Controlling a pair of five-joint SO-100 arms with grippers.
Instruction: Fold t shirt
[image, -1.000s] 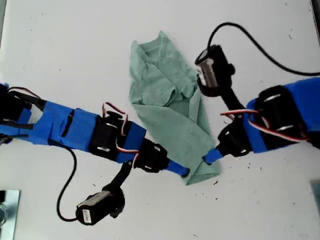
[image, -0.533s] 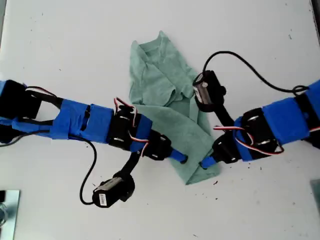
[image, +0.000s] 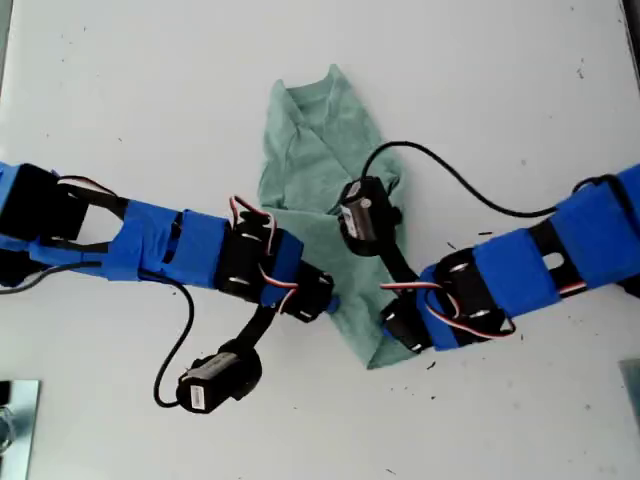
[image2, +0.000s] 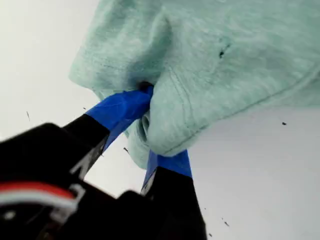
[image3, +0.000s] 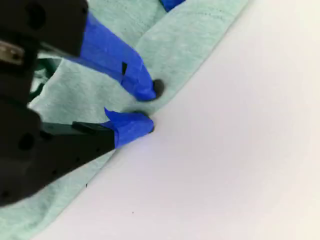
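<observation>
The pale green t shirt (image: 310, 150) lies crumpled and partly folded on the white table, its narrow end toward the exterior view's bottom. My first gripper (image: 335, 302), on the arm from the exterior view's left, is shut on a bunched edge of the t shirt (image2: 225, 60); its blue fingers (image2: 122, 107) pinch the cloth. My second gripper (image: 384, 335), on the arm from the exterior view's right, reaches over the lower part of the shirt. Its blue fingertips (image3: 142, 90) close on the edge of the t shirt (image3: 190, 35), with bare table beyond. Another blue fingertip (image3: 170, 3) shows on the same edge.
The white table (image: 150, 100) surrounds the shirt. Black cables loop from both wrist cameras (image: 215, 378), (image: 362, 215). A metal object (image: 15, 420) sits at the exterior view's bottom left corner, and a dark item (image: 632, 385) at its right edge.
Both arms' fingertips have moved left in the exterior view. The arm from the exterior view's right has swept left over the shirt, carrying the lower right edge with it. The lower part now looks narrower.
</observation>
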